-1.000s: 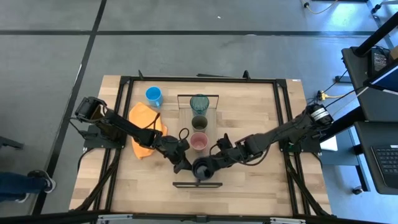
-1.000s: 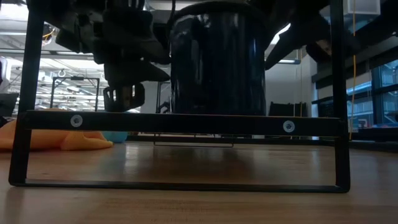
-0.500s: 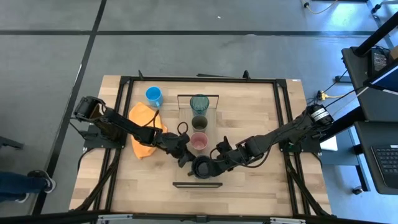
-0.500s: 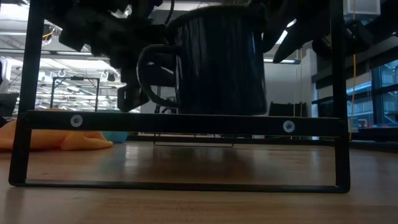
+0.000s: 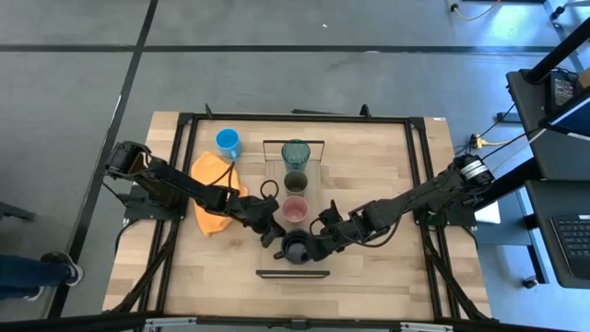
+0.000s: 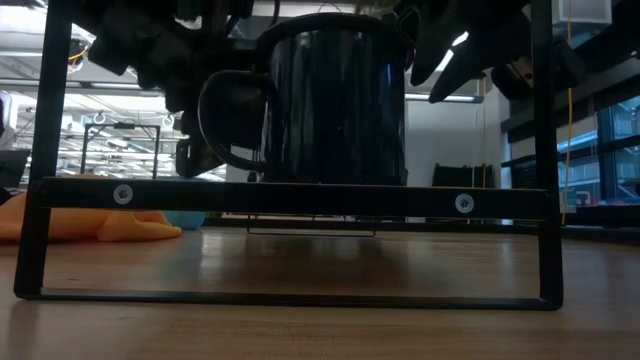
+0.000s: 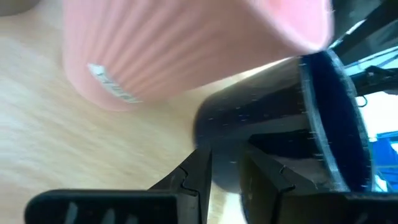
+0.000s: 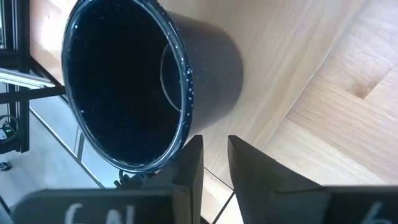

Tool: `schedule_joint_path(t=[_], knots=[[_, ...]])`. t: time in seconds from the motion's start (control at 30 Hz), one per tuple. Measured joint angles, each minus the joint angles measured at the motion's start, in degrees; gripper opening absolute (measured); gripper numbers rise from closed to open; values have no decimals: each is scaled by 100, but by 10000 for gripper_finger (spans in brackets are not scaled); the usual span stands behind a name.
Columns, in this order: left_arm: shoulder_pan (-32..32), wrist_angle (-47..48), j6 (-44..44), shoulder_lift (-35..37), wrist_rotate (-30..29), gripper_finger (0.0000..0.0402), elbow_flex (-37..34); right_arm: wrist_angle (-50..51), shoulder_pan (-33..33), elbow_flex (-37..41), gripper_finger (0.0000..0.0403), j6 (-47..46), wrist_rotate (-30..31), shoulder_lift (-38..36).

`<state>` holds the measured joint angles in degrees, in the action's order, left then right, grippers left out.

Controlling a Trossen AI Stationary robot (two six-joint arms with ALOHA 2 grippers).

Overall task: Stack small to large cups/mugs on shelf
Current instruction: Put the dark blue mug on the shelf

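The shelf [image 5: 308, 194] runs from far to near at the table's middle, and its near end frame fills the low view [image 6: 300, 198]. On it stand, far to near, the teal tumbler [image 5: 295, 152], the olive cup [image 5: 295, 181], the pink cup [image 5: 294, 210] and the black mug [image 5: 297, 247]. The mug stands upright on its base [image 6: 335, 100], its handle [image 6: 222, 120] toward the table's left. The blue mug [image 5: 228, 141] stands on the table at the far left. My left gripper [image 5: 270, 232] is open at the mug's left. My right gripper [image 5: 319, 242] is part open at its right. My left gripper has its open fingertips [image 7: 202, 163] against the black mug's outer wall [image 7: 236, 124], low on the handle side. It comes slanting down from the table's left. The handle itself does not show in the wrist view. My right gripper's part-open fingertips [image 8: 194, 152] lie beside the mug's rim [image 8: 180, 134] on its right side, slanting down. I cannot tell whether they touch it.
An orange cloth [image 5: 214, 195] lies on the table left of the shelf, under my left arm. Black frame rails [image 5: 184, 184] run along the table's sides. The pink cup stands close behind the black mug [image 7: 186, 50].
The black mug has turned about on the shelf, so its handle now shows toward the table's left. It has also slid a little toward the far end, nearer the pink cup. Only my left gripper has gone a little toward the far edge with it.
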<state>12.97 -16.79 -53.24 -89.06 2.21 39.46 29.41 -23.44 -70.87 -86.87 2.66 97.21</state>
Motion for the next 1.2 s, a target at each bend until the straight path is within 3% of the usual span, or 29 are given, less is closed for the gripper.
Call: schedule_joint_path(t=[0.2, 0.47, 0.73, 1.2], knots=[[0, 181, 72, 25, -68, 70, 0, 21, -2, 0, 76, 26, -13, 0], [119, 909, 92, 597, -209, 69, -2, 37, -2, 0, 76, 172, -26, 0], [399, 904, -27, 585, -339, 69, -2, 26, -2, -2, 76, 302, -36, 0], [275, 711, -16, 577, -596, 69, -4, -55, 2, -4, 76, 317, -38, 0]])
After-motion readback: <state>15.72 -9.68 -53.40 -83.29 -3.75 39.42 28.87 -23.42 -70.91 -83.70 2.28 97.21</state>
